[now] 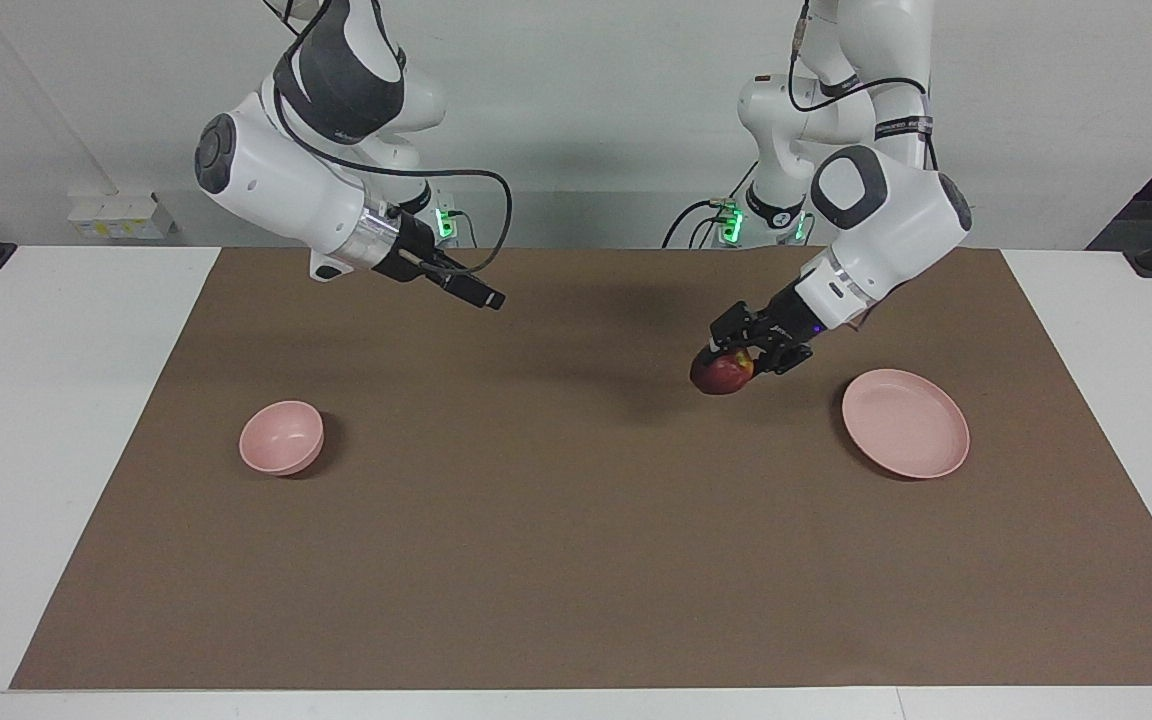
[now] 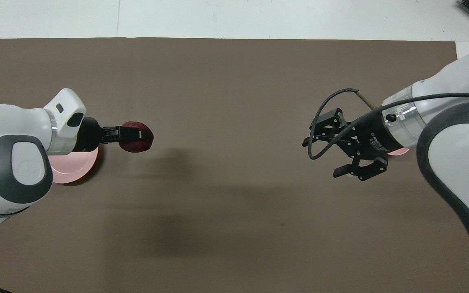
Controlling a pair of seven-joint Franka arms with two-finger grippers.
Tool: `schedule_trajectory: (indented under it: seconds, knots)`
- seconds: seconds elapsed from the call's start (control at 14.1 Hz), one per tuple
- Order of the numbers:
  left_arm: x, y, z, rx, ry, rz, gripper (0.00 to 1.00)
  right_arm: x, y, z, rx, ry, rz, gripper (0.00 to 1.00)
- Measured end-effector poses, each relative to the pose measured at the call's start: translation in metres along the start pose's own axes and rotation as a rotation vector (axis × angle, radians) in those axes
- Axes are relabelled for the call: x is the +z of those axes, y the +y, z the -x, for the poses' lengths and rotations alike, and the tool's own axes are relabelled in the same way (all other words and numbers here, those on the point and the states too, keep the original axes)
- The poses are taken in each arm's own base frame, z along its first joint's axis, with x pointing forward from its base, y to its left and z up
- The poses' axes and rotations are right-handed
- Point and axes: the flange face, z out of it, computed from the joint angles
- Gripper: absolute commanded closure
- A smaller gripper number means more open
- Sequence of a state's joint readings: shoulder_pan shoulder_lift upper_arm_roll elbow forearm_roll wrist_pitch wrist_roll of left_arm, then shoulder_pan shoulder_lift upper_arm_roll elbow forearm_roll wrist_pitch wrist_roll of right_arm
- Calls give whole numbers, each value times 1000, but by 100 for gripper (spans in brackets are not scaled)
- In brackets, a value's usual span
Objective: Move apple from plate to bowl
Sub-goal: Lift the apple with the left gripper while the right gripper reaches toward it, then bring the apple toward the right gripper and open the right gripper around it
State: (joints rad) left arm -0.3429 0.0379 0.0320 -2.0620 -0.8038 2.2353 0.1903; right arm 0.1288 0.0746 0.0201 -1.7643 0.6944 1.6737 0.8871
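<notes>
A white bench point(image 1: 66, 450) under a pale wall carries a brown mat point(image 1: 576, 560), with two robot arms at its robot-side edge. The left gripper point(image 1: 733, 362) hangs in the air over the mat's middle, clear of the pink plate point(image 1: 905, 422) near the left arm's end, its fingers closed on a dark red apple point(image 1: 722, 373). The plate is bare. The pink bowl point(image 1: 281, 436) sits well apart, toward the right arm's end. The right gripper point(image 2: 342, 150) waits above the mat, fingers spread wide, holding nothing.

Likely risks: the round apple could slip during the long carry, or, since the bowl looks barely wider than the fruit, land on its rim and roll away.

From overhead, the right arm hides nearly all of the bowl and the left arm covers much of the plate. How firmly the apple is gripped cannot be judged.
</notes>
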Motion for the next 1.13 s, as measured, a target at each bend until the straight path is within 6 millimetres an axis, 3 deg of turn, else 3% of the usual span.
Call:
schedule_trajectory:
  seconds: [0.57, 0.78, 1.13]
  knots:
    - [28, 58, 14, -90, 91, 148, 100, 65, -7, -16, 322, -154, -182, 0]
    - [39, 80, 24, -109, 119, 187, 100, 95, -12, -31, 416, -241, -237, 0]
    - [50, 100, 36, -139, 113, 204, 100, 127, -16, -53, 465, -347, -300, 0]
